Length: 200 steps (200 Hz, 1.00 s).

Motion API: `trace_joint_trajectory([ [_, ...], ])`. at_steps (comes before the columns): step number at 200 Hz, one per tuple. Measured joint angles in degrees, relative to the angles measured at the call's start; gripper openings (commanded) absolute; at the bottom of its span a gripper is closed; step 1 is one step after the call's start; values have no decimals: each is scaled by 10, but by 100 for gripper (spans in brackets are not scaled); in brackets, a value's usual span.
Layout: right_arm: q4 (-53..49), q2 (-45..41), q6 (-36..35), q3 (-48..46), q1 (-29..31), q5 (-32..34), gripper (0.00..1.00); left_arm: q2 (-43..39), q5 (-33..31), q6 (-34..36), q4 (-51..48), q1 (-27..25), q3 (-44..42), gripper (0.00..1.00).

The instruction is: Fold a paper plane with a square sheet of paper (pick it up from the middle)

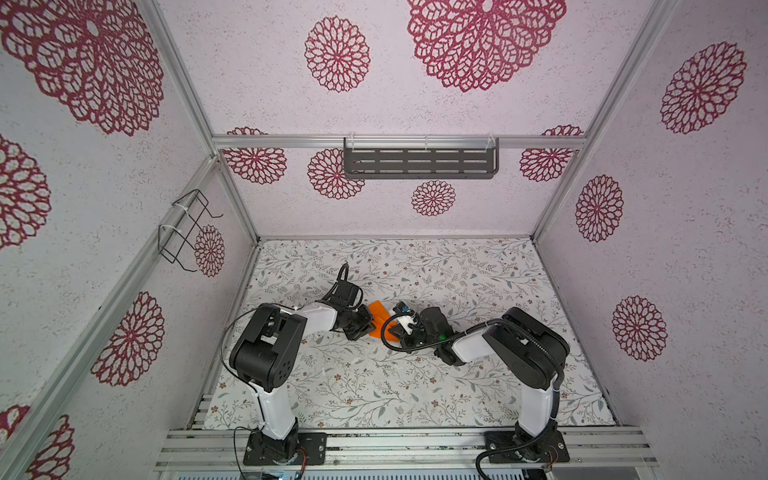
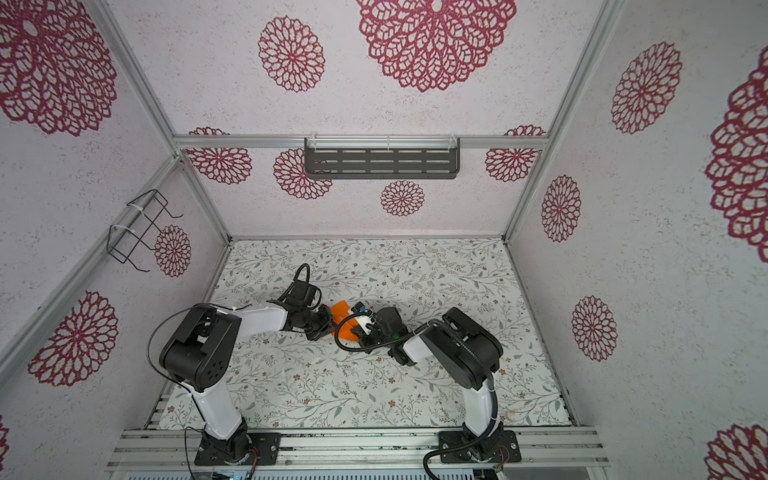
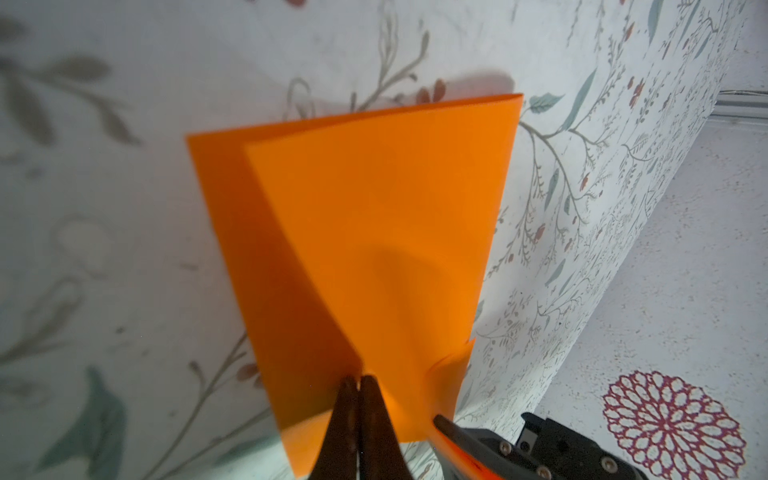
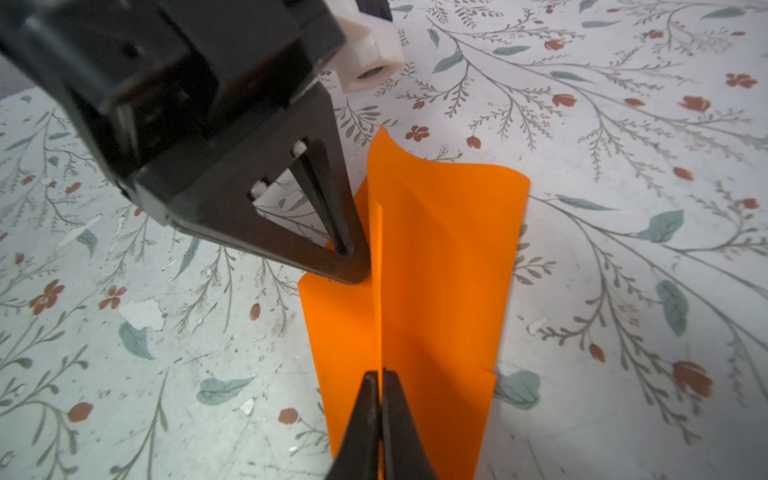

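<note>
The orange sheet of paper [image 1: 379, 310] [image 2: 340, 309] is near the middle of the floral worktop [image 1: 374, 395] [image 2: 332, 395], caught between the two arms, which meet tip to tip there. It is already folded. The left wrist view shows one layer lying over another, with the under layer showing as a darker strip along one side [image 3: 374, 228]. The right wrist view shows a raised centre crease running down its length, with a flap falling away on either side [image 4: 436, 291].

The left gripper [image 1: 371, 327] [image 2: 331, 326] [image 3: 358, 380] is pressed together on the paper, its dark fingers closed flat against each other with the sheet's edge pinched between them. In the right wrist view its pointed tip [image 4: 353, 266] meets the crease partway along the sheet.

The right gripper [image 1: 393, 331] [image 2: 353, 330] [image 4: 380, 374] is likewise pressed together, nipping the raised crease at the end of the sheet nearest its camera. In the left wrist view its tip [image 3: 441, 422] sits on a corner of the paper just beside the left fingers.

The paper casts a soft shadow on the worktop, but I cannot tell whether its flaps touch the surface.

A dark slotted shelf [image 1: 419, 163] hangs on the back wall and a black wire rack [image 1: 187, 228] on the left wall, both well apart from the paper.
</note>
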Motion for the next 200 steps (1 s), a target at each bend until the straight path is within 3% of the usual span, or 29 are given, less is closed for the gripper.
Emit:
trace_joint_trajectory([
  [91, 52, 24, 163, 4, -23, -57, 5, -54, 1, 0, 34, 0, -21, 19],
  [115, 68, 30, 198, 4, -31, -68, 5, -50, 11, -2, 52, 0, -21, 26],
  [153, 79, 40, 233, 4, -37, -78, 5, -29, 26, -14, 76, 0, -21, 34],
  [200, 83, 53, 260, 4, -40, -82, 9, -5, 34, -22, 89, -1, -19, 37],
])
